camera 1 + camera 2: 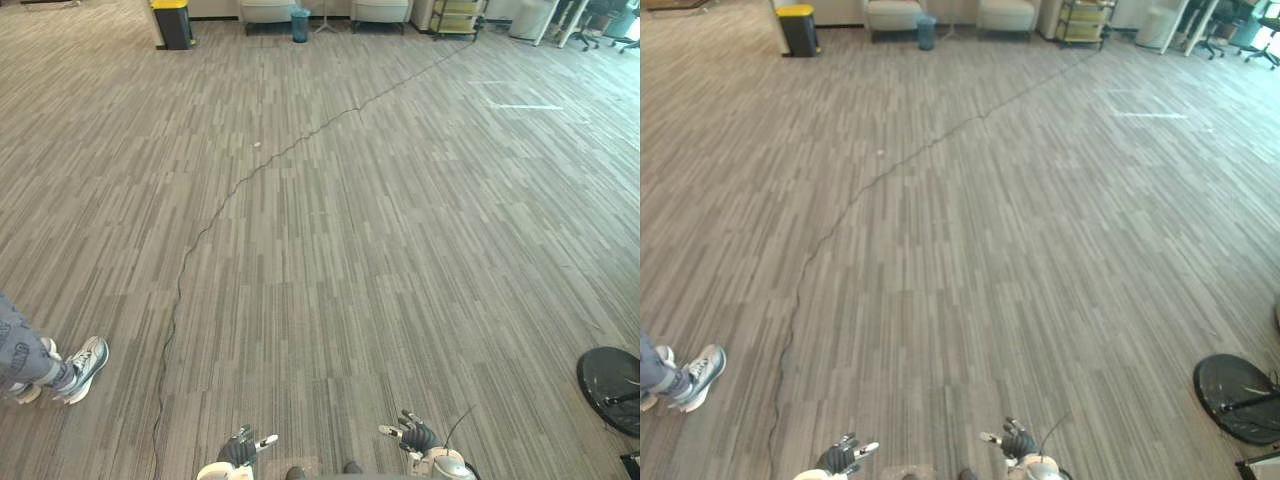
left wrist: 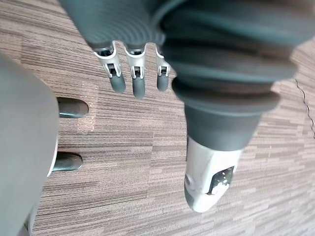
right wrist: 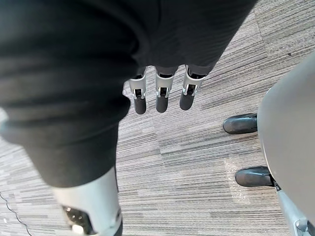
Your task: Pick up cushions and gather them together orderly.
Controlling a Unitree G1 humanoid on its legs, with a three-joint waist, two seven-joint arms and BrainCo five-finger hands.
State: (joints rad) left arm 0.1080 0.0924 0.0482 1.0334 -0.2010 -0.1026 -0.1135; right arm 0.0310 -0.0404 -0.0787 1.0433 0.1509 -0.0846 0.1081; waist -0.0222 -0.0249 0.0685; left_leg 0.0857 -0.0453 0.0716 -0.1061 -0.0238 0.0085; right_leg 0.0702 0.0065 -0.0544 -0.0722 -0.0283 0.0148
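Cushions are in neither hand, and where they lie I cannot tell. Left hand and right hand hang low, fingers straight and relaxed, holding nothing — probably because the robot is searching. Beyond them are the carpet floor, a person's shoe at left and a yellow-lidded bin far off — no readable writing.
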